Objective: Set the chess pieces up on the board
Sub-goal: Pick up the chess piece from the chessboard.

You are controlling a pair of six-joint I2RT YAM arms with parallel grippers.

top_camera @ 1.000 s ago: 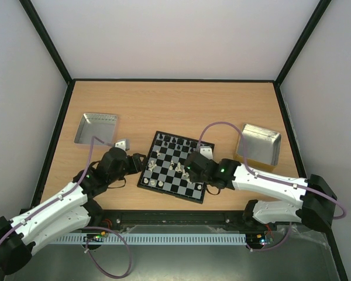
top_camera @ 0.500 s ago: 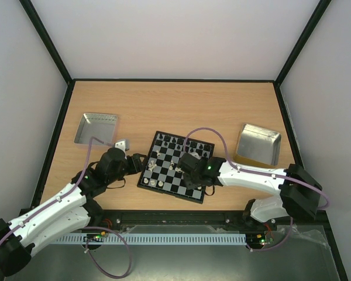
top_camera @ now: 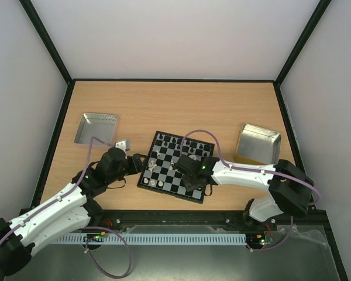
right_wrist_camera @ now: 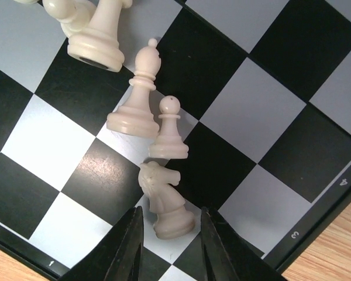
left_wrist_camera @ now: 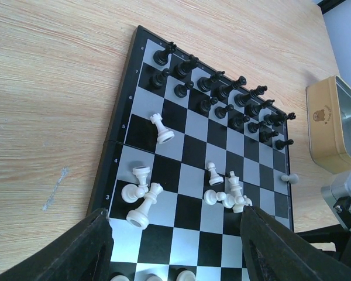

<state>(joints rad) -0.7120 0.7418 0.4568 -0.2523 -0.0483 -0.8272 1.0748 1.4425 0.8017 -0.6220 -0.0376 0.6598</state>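
Board [left_wrist_camera: 124,117] carries chess pieces [left_wrist_camera: 164,130]; left tray [top_camera: 97,119], right tray [top_camera: 268,149] flank it on worktop [top_camera: 181,105]. Left claw [left_wrist_camera: 174,213] open at board edge. Right claw [right_wrist_camera: 170,219] open, straddling white knight [right_wrist_camera: 164,199] near board corner.

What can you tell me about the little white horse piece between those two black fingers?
The knight is a cream-white, glossy, plastic-looking chessman: a carved horse's head on a round flared base. It lies on its side on a pale square near the black border of the board, its head beside a white pawn. The right gripper straddles its base, fingers close but not clearly touching.
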